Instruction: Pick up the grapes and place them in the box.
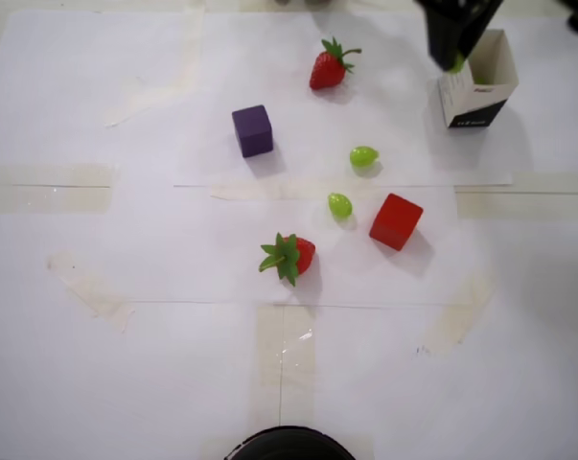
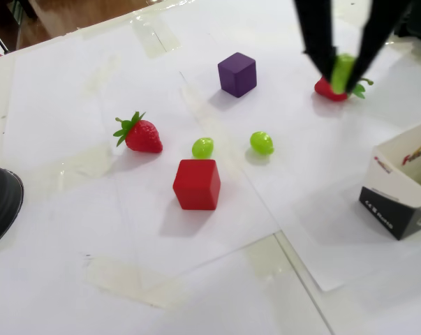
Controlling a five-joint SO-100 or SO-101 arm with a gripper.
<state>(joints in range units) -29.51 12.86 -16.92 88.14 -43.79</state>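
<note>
A: Gripping a grape (image 2: 343, 70), the two black fingers (image 2: 320, 42) are pinched on it from either side, with the gripper (image 2: 341, 78) held up off the table in the fixed view. The overhead view shows only a sliver of green at the fingertips.

B: Which way does that grape sit between them?

A: Its long axis looks roughly upright in the fixed view, running along the fingers, with the lower end poking out below the tips.

B: And the box?

A: The box (image 1: 480, 88) is just beside the fingers in the overhead view, its mouth open and facing up at a tilt. I cannot tell whether the grape is already over the mouth or just short of the near rim. There seems to be something green inside, but it is too small to count.

B: So how far along is the job?

A: I'd judge it partway. One grape is in the grip and near the drop, and two remain on the paper well away from the fingers: one grape (image 1: 363, 155) nearer, another grape (image 1: 339, 204) farther, beside the red cube (image 1: 396, 221). Both lie on their sides, the long axis of each slanting a little across the table in the overhead view.

B: Anything else around?

A: A strawberry (image 1: 328, 67) near the fingers, a purple cube (image 1: 253, 130) farther out, and a second strawberry (image 1: 289, 256) farthest away.
</note>
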